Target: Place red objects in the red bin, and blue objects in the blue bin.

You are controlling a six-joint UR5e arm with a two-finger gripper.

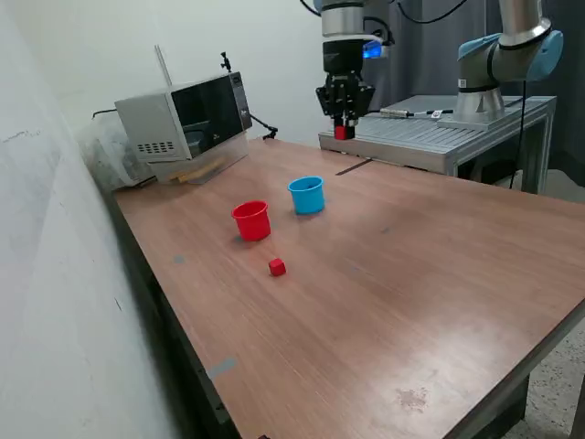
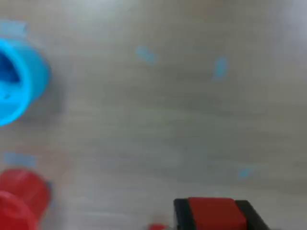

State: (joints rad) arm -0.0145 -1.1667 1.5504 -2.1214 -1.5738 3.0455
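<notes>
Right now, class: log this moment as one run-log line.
gripper: raised, shut on red cube | second red cube: on table, near red cup | blue cup: holds something blue

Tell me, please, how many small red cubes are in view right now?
2. One red cube lies on the table in front of the red cup; the other red cube is held in the raised tool. Others may be hidden inside the cups.

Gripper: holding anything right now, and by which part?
Yes. The gripper is shut on a red cube, its fingers pinching two opposite sides, raised well above the table.
</notes>
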